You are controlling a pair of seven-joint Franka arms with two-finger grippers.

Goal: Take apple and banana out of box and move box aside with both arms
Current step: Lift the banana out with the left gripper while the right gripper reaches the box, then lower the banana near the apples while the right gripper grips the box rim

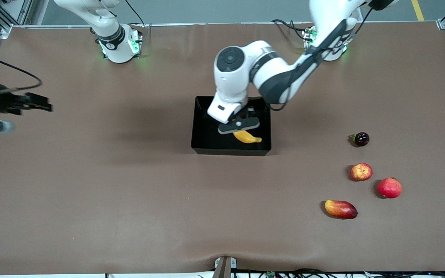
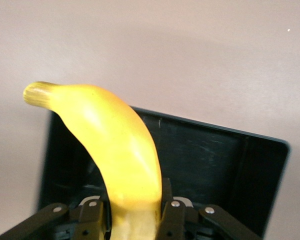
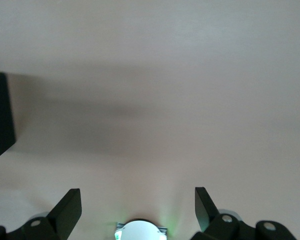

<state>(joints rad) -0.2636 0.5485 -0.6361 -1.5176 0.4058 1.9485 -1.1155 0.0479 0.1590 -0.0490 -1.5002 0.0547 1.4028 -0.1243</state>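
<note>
My left gripper (image 1: 241, 129) is shut on the yellow banana (image 1: 248, 137) and holds it well up above the black box (image 1: 203, 133) at the table's middle. In the left wrist view the banana (image 2: 115, 150) sticks out from between the gripper's (image 2: 135, 220) two fingers, with the box's glossy floor (image 2: 215, 155) under it. The small red-and-yellow apple (image 1: 361, 172) lies on the table toward the left arm's end. My right gripper (image 1: 37, 103) is open and empty, up over the table at the right arm's end; its wrist view (image 3: 137, 205) shows bare table.
Near the apple lie a small dark fruit (image 1: 361, 139), an all-red round fruit (image 1: 389, 188) and a red-yellow mango (image 1: 340, 209), the mango nearest the front camera. A corner of the box (image 3: 0, 115) shows in the right wrist view.
</note>
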